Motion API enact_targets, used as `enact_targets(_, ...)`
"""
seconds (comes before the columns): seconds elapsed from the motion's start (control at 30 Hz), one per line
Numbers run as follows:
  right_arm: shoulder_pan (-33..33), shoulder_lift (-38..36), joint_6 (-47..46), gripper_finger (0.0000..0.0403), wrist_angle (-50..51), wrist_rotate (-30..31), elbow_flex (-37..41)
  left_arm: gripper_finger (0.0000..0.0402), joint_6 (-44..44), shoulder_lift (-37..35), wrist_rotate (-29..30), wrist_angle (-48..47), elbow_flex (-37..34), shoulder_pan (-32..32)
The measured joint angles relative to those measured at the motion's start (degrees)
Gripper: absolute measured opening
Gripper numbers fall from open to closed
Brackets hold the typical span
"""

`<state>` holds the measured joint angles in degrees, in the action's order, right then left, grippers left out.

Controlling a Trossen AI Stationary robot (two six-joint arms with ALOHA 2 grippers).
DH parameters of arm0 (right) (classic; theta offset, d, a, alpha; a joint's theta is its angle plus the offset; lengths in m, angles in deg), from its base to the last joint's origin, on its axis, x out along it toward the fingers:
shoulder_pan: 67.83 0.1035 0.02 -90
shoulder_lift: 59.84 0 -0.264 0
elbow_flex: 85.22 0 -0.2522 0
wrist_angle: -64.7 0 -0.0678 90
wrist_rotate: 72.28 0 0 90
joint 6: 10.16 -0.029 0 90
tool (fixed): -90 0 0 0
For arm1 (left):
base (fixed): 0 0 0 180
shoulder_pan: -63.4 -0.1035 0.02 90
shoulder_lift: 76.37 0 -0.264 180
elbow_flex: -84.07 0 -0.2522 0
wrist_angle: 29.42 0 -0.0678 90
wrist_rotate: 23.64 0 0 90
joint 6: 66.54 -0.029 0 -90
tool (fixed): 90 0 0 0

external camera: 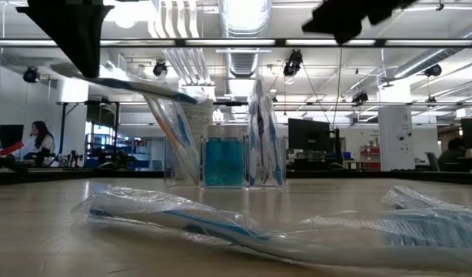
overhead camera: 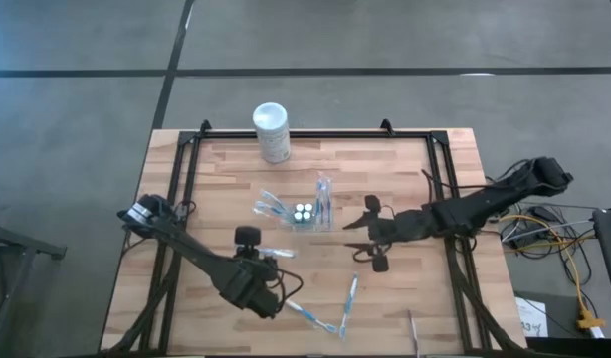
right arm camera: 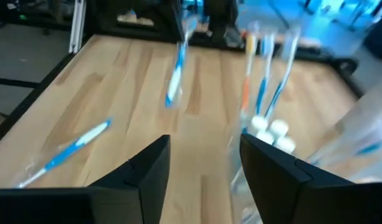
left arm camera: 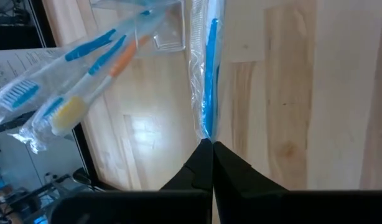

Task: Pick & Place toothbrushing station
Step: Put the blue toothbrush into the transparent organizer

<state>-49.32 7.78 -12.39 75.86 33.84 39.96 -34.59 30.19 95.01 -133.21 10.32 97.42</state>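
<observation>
One toothbrushing station (overhead camera: 307, 212) (a clear, light, slippery plastic cup, easy to tip) stands just below the white canister (overhead camera: 271, 132), best held by its sides; right gripper (overhead camera: 359, 237) gapes beside it, left gripper (left arm camera: 208, 146) pinches a wrapped toothbrush (left arm camera: 205, 68).

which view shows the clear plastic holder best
The low view: the clear plastic holder stands side-on, wrapped toothbrushes inside. The high view shows its top only; the left wrist view catches an edge; the right wrist view blurs it.
</observation>
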Motion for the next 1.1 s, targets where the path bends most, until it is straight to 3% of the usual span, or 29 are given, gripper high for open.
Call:
enact_targets(0.2, 4.2, 2.2, 4.7, 0.0196, 2.7, 2.7, -6.9, 0.0000, -0.9, 0.0, 1.3, 0.0, 0.1, -2.4)
enact_targets(0.43, 4.5, 13.0, 8.3, 0.0197, 9.4, 5.9, -16.9, 0.0000, -3.2, 0.0, 3.8, 0.5, 5.0, -4.5)
enact_targets(0.83, 4.9, 32.1, 17.2, 0.0196, 19.9, 22.4, -37.0, 0.0000, -2.9, 0.2, 6.5, 1.2, 10.7, -6.2)
enact_targets(1.1, 4.9, 40.2, 17.5, 0.0196, 26.0, 31.6, -43.2, 0.0000, -2.0, 0.2, 7.3, 3.0, 10.8, -6.5)
